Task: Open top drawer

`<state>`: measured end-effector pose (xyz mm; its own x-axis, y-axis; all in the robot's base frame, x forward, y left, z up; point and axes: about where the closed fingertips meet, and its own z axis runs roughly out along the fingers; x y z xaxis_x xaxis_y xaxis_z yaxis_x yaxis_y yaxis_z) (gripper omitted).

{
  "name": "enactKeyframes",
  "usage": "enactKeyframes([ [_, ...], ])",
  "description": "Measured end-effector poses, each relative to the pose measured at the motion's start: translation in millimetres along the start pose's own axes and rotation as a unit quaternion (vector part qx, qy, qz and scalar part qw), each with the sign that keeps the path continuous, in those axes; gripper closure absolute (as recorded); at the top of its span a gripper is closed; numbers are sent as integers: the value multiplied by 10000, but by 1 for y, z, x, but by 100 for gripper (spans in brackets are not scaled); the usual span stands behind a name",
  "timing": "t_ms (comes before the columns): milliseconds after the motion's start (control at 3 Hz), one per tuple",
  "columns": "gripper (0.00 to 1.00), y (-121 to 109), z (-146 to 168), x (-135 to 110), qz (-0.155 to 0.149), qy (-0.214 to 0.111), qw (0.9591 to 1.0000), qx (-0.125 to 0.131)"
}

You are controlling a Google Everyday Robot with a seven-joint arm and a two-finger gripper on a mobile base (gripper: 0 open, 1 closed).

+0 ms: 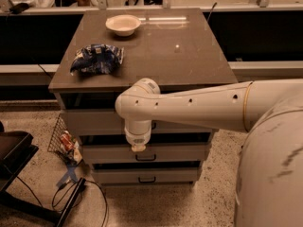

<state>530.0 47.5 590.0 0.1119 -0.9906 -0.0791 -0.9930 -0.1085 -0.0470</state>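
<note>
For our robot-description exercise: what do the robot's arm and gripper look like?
The arm is a smooth cream tube with small dark holes, a thin gold ring and a rounded wrist. The gripper, a pale tip, hangs before the drawer stack.

The tool hangs before the middle drawer's top edge, bowl behind bag on the cabinet.

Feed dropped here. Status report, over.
Claw below top drawer, at middle drawer's top edge. Top drawer looks shut. Arm covers its handle.
</note>
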Motion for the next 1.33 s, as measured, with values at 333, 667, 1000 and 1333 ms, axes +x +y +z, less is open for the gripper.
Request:
enactKeyframes([
  [333, 100, 0, 0, 0, 0, 0, 10000, 0],
  [667, 100, 0, 0, 0, 0, 0, 10000, 0],
  [1000, 100, 0, 0, 0, 0, 0, 10000, 0],
  [1333, 83, 0, 0, 0, 0, 0, 10000, 0],
])
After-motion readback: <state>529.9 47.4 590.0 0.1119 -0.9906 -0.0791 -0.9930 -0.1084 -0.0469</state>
